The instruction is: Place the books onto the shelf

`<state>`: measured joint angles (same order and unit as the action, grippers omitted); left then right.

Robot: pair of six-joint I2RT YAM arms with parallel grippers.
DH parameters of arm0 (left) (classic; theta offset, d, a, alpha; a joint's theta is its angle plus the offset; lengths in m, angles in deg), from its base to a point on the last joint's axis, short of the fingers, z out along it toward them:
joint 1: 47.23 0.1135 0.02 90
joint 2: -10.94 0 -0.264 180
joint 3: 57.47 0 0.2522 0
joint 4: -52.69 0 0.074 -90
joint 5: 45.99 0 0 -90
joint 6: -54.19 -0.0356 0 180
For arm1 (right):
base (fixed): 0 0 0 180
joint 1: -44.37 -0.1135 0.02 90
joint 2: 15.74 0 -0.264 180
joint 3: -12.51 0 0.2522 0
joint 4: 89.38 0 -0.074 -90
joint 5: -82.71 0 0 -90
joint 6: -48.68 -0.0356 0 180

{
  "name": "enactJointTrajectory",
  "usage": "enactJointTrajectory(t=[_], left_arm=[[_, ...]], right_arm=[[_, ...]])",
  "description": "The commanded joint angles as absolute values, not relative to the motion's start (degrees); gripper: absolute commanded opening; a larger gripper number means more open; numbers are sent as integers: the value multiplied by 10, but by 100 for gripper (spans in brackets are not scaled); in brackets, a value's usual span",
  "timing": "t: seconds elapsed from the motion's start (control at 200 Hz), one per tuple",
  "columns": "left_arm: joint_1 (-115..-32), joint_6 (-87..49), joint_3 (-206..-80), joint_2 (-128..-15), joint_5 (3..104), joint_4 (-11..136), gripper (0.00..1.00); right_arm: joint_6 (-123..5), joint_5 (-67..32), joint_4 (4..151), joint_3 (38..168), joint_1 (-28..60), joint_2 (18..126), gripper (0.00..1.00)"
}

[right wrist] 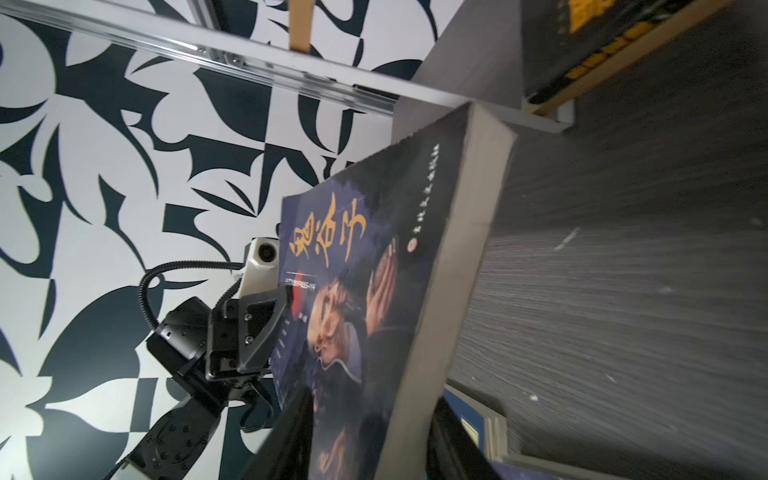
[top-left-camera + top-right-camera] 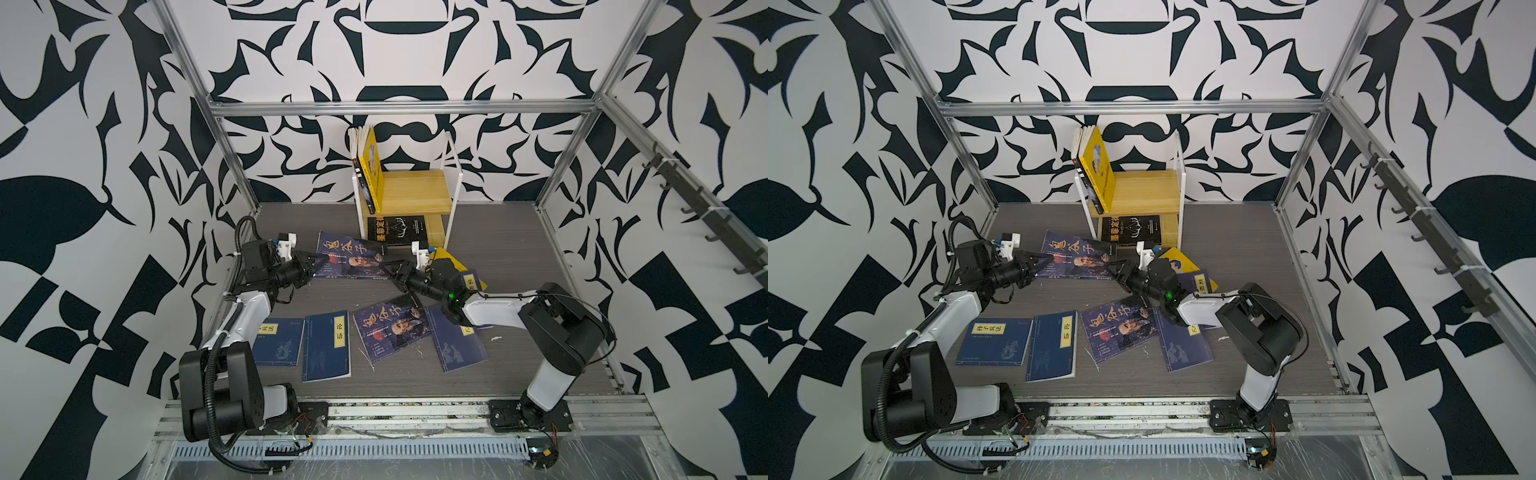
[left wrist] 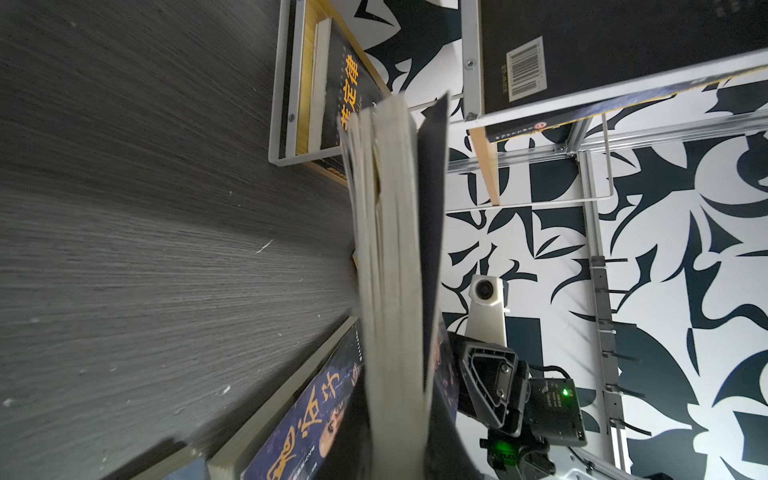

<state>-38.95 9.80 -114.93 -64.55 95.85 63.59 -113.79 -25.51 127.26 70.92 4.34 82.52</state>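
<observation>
A navy book (image 2: 349,259) with gold calligraphy and a portrait hangs above the table between both arms. My left gripper (image 2: 316,261) is shut on its left edge; in the left wrist view the page block (image 3: 390,270) runs edge-on out of the left gripper (image 3: 395,444). My right gripper (image 2: 384,267) straddles the opposite edge with its jaws open, and the book (image 1: 374,291) sits askew between them. The shelf (image 2: 419,187) stands at the back, with a yellow book (image 2: 371,166) leaning at the left of its top tier.
A black book (image 2: 397,230) lies in the shelf's lower tier. Flat on the table are navy books (image 2: 278,340) (image 2: 326,347) (image 2: 457,345) and a second portrait book (image 2: 390,326). A yellow book (image 2: 446,257) lies partly under the right arm.
</observation>
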Motion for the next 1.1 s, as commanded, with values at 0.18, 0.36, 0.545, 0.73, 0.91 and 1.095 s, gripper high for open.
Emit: enactJointTrajectory(t=[0.18, 0.36, 0.545, 0.73, 0.91, 1.095], left_arm=[[-388, 115, -1179, -640, 974, 630, 0], [-389, 123, -1180, -644, 975, 631, 0], [-388, 125, -1183, -647, 968, 645, 0], [-389, 128, -1184, -648, 969, 655, 0], [-390, 106, -1185, -649, 963, 669, 0], [-391, 102, -1185, -647, 960, 682, 0]], right_arm=[[-948, -162, 1083, 698, 52, 698, 52], [-709, -25, 921, 757, -8, 636, 53], [-356, 90, 845, 840, -121, 656, 54], [-76, 163, 842, 880, -208, 712, 56], [39, 203, 839, 917, -231, 776, 57], [84, 286, 928, 948, -232, 843, 57]])
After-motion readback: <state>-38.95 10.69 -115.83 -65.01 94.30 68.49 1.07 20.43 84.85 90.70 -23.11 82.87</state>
